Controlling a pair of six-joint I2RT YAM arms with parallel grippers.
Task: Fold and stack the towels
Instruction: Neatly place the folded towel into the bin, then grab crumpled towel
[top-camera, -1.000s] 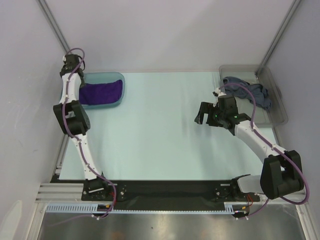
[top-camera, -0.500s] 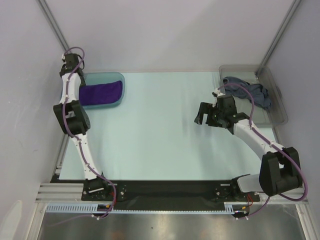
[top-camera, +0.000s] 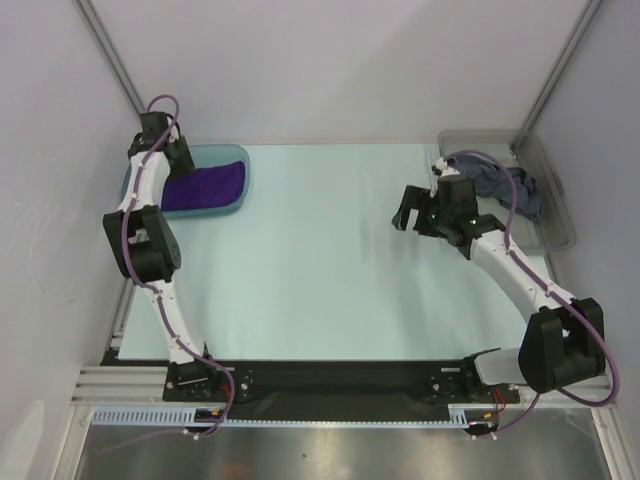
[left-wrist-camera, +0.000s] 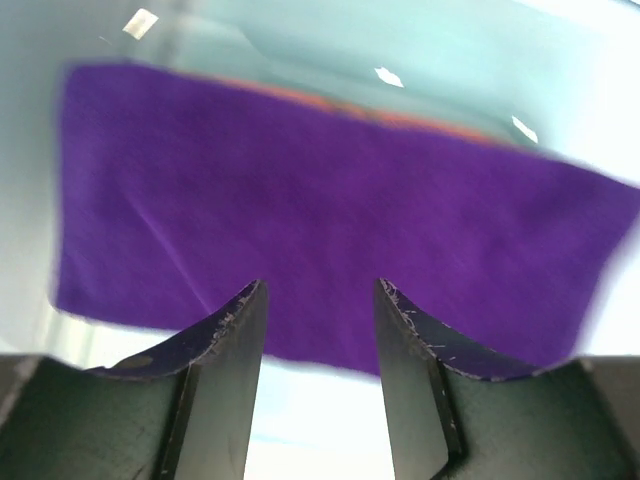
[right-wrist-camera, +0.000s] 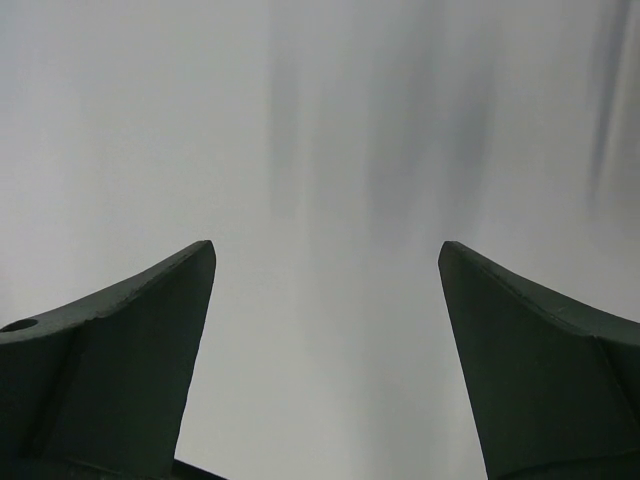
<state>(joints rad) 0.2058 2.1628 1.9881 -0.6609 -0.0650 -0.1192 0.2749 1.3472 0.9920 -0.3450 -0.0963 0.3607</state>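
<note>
A deep purple towel (top-camera: 205, 185) lies folded flat in the teal tray (top-camera: 215, 150) at the back left. In the left wrist view a thin orange edge (left-wrist-camera: 400, 115) of another towel shows under the purple towel (left-wrist-camera: 330, 200). My left gripper (left-wrist-camera: 320, 290) hovers open just above the purple towel's near edge, with nothing between its fingers. A crumpled grey-blue towel (top-camera: 505, 185) sits in the clear bin (top-camera: 560, 225) at the back right. My right gripper (top-camera: 408, 215) stands wide open and empty over the bare table, left of the bin; its wrist view shows only blurred table surface between the fingers (right-wrist-camera: 150, 330).
The pale table mat (top-camera: 320, 260) spans the area between the two arms. Metal frame posts (top-camera: 110, 60) rise at both back corners, and the left arm's cable (top-camera: 165, 100) loops above the tray.
My left gripper has opened and its wrist has shifted slightly right over the tray. The right arm has swung a little back toward the bin, still open.
</note>
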